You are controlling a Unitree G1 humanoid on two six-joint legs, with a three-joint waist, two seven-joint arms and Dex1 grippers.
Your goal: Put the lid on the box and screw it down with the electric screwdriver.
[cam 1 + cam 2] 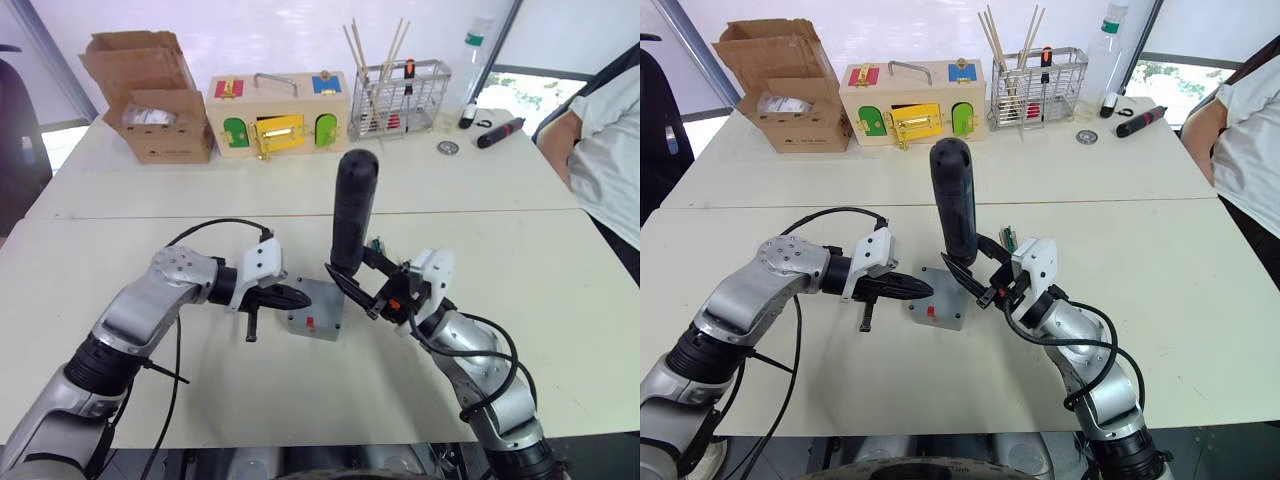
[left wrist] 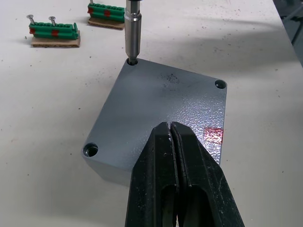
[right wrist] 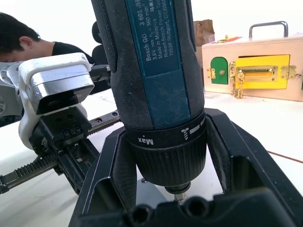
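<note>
- The lid (image 2: 161, 113) already sits flush on the box (image 1: 316, 322), which rests on the table (image 1: 560, 290) between your two grippers; the red mark faces you on the box's near side.
- Your right gripper (image 1: 985, 280) has its fingers clamped around the electric screwdriver (image 1: 953, 200), which stands nearly upright over the box's far side.
- The bit (image 2: 133, 33) is seated in the corner hole of the lid farthest from your left gripper; I judge this to be the driving step for that corner.
- Your left gripper (image 2: 171, 142) has its fingers pressed together with nothing between them, the tips resting on or just above the lid's left half, opposite the bit. Contact is hard to confirm, so press down gently so the box cannot spin under the torque.
- Keep the screwdriver in line with the hole: if it tips away from the box the bit will likely slip out of the screw head.
- Push straight down along the tool, not sideways, or the box may slide across the table.
- Two other corner holes of the lid look empty; no screws sit in them.
- Spare screws stand in green holders (image 2: 53, 33) beyond the box, on the far side from your left gripper, close enough to reach.
</note>
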